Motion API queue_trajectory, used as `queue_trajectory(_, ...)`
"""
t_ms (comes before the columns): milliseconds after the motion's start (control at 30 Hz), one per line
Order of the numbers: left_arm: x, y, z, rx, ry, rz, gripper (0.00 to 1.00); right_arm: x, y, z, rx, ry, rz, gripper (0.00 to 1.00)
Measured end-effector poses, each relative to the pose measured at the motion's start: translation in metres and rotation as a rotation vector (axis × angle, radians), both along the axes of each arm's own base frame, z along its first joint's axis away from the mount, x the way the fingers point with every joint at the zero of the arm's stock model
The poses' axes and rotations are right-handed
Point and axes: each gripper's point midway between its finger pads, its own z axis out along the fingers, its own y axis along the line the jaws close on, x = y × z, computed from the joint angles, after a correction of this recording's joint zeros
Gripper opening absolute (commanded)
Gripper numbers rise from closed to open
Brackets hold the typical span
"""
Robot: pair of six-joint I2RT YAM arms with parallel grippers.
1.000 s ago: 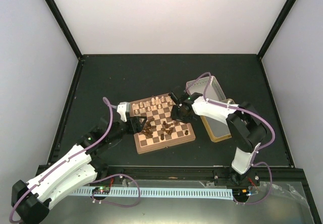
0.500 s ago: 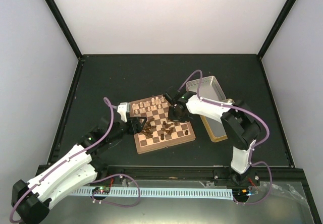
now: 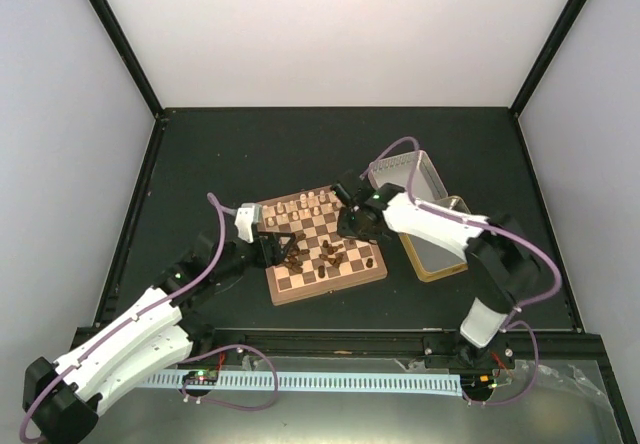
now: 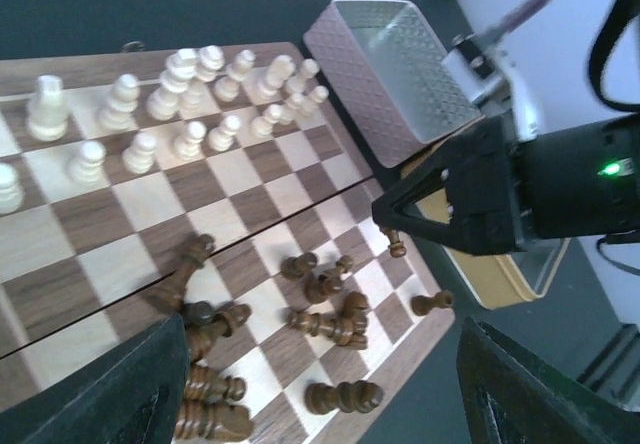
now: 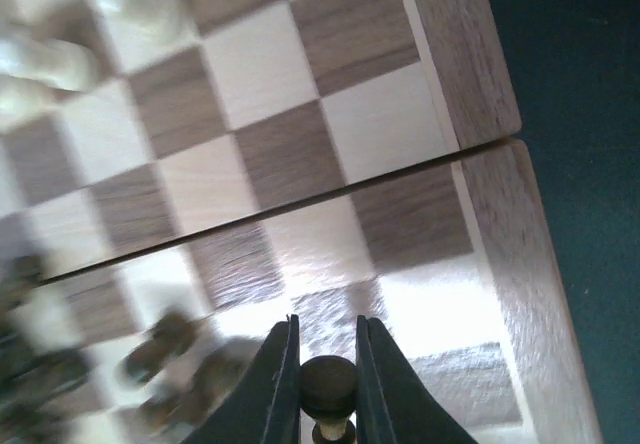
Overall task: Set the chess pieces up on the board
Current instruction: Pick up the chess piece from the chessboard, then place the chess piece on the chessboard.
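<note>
**A:** Right gripper [image 5: 328,384] first: its fingers [image 5: 275,384] are pinched tight on the base of a dark pawn [image 5: 328,392], one finger on each side.

**B:** And the pawn hangs upside down there, just inside the right edge of the board [image 5: 468,64]. It's on the near side of the seam that splits the board across its middle. Whether its head touches the wood cannot be told.

**A:** Over to the left gripper [image 4: 320,329]. Jaws wide apart, nothing between them, poised above the board's left side.

**B:** Right under it are the dark pieces [image 4: 210,394], a jumble on the near half. Most lie on their sides, and some are piled on each other toward the left edge.

**A:** The pale pieces [image 4: 190,74] are a different story: upright, in two rows along the board's far edge.

**B:** The board itself sits about the middle of the table [image 3: 250,154], turned a little out of square with the table's edges.

**A:** Just off its right edge, two tin halves. The embossed tin [image 4: 390,64] stands by the board's far-right corner, hollow side up. The yellow-rimmed tin [image 3: 435,254] lies closer to the table's near edge.

**B:** And the right arm passes over that yellow-rimmed tin on its way to the board.
</note>
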Motion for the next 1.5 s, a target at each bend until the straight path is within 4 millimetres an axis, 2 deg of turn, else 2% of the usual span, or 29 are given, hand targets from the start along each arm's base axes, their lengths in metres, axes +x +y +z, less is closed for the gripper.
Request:
queue_trajectory(167,0.002,-0.015,0.012,-0.057,-0.046,-0.064,0.75,-0.004,0.007,0.060,0.307,-0.084,-0.137,0.06)
queue_trajectory(333,0.002,-0.032,0.029,-0.092,-0.126,-0.137,0.76,-0.013,0.012,0.105,0.583,-0.101,-0.274,0.07)
queue_trajectory(433,-0.003,-0.047,0.042,-0.111,-0.196,-0.199,0.76,-0.019,0.018,0.119,0.724,-0.065,-0.348,0.07)
queue_trajectory(600,-0.014,-0.074,0.059,-0.119,-0.313,-0.276,0.67,-0.023,0.029,0.138,0.898,0.017,-0.452,0.07)
queue_trajectory(700,-0.014,-0.083,0.059,-0.103,-0.345,-0.272,0.61,-0.024,0.035,0.152,0.981,0.055,-0.492,0.07)
queue_trajectory(800,-0.009,-0.089,0.057,-0.086,-0.366,-0.255,0.60,-0.024,0.038,0.165,1.047,0.083,-0.515,0.08)
queue_trajectory(1000,0.004,-0.096,0.068,-0.066,-0.422,-0.218,0.55,-0.028,0.043,0.173,1.105,0.135,-0.533,0.08)
queue_trajectory(1167,0.012,-0.101,0.080,-0.054,-0.473,-0.199,0.29,-0.031,0.047,0.173,1.119,0.169,-0.530,0.08)
queue_trajectory(1233,0.014,-0.102,0.082,-0.045,-0.484,-0.196,0.23,-0.031,0.049,0.173,1.125,0.178,-0.527,0.08)
queue_trajectory(1400,0.020,-0.105,0.083,-0.025,-0.489,-0.186,0.23,-0.030,0.049,0.171,1.125,0.188,-0.530,0.08)
queue_trajectory(1500,0.021,-0.104,0.082,-0.018,-0.485,-0.181,0.32,-0.030,0.049,0.170,1.123,0.192,-0.531,0.08)
